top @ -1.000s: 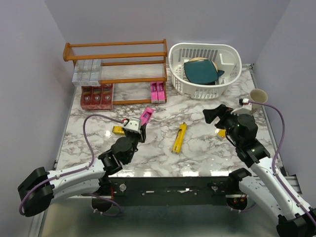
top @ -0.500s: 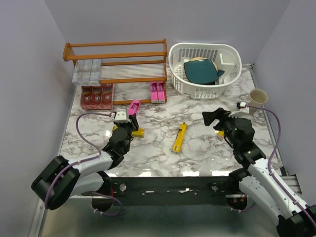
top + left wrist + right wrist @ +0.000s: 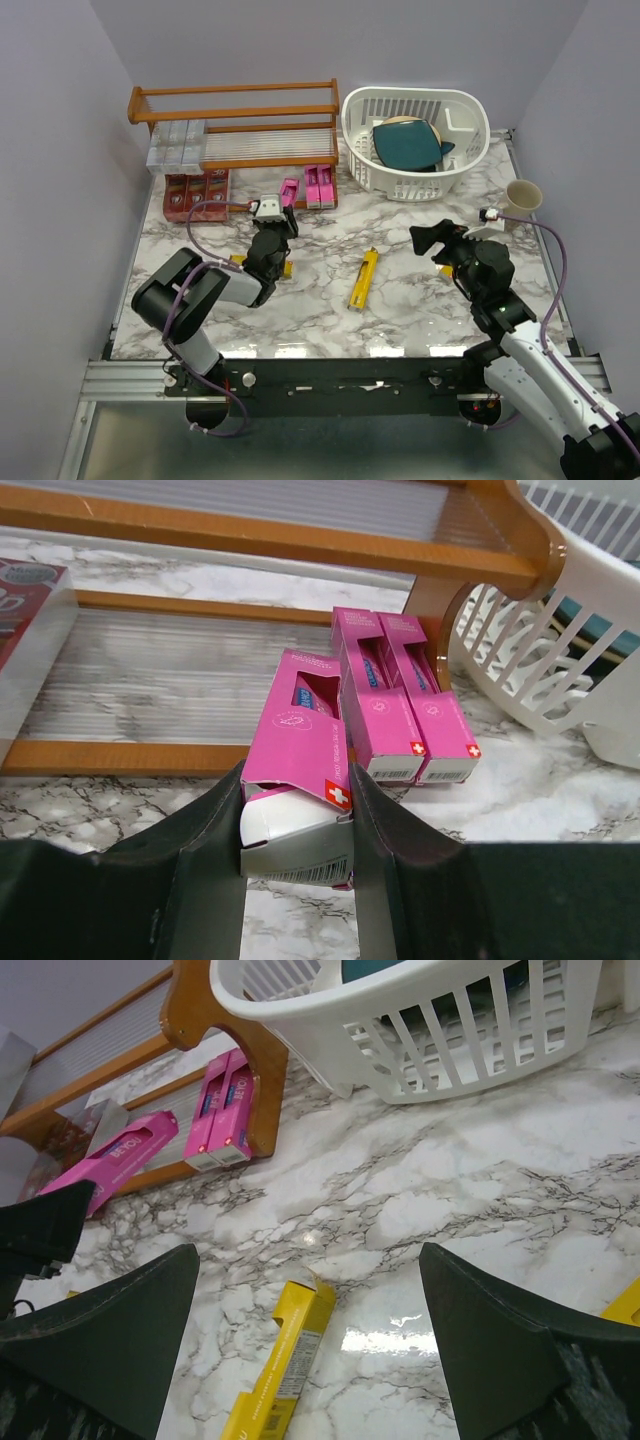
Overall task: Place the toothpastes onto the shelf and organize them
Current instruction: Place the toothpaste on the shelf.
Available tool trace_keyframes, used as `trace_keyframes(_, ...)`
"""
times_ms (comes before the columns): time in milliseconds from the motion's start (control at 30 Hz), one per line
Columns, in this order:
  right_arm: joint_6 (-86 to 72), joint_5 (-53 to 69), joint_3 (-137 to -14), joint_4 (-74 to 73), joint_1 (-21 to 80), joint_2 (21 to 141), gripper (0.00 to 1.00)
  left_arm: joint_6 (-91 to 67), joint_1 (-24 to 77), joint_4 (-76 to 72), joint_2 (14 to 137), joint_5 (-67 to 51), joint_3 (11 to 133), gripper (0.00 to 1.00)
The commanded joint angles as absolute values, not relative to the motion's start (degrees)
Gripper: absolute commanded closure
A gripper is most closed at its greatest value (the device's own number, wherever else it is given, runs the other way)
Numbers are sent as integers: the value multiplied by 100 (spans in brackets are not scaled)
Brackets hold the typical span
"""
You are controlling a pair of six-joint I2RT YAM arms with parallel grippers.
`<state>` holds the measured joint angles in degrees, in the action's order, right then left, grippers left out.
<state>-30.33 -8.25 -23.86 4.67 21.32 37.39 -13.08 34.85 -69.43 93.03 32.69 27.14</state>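
My left pincer (image 3: 297, 815) is pinching the pink carton (image 3: 303, 725) across its narrow sides. It looks like light, stiff, crushable card. Right pincer (image 3: 310, 1310) hangs spread.

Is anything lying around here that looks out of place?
Yes. A yellow carton lies slantwise by itself on the table, away from the shelf, where two pink cartons sit neatly side by side. The left end effector holds a third pink carton near them.

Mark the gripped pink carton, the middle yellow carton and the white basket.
gripped pink carton (image 3: 300, 718): left wrist view, top face.
middle yellow carton (image 3: 363, 279): top view, its middle.
white basket (image 3: 405, 184): top view, near wall.
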Motion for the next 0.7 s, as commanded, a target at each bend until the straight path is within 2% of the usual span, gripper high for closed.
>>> trace_keyframes(0,-2997,-967,-2285,668,2145,3788,0,-1590,3428,-7357,9685,3173,3040,57)
trace_keyframes(267,-2997,-923,-2294,659,2144,3788,0,-2074,3401,-6016,9686,3138,3357,39)
trace_keyframes(533,-2980,-958,-2294,624,2145,3726,0,-2461,3401,-4941,9642,3112,3656,33)
trace_keyframes(633,-2979,-949,-2294,606,2145,3709,0,-2531,3401,-4247,9247,3024,3691,25)
trace_keyframes(667,-2979,-941,-2303,589,2136,3709,0,-2531,3410,-3836,9063,3006,3709,20)
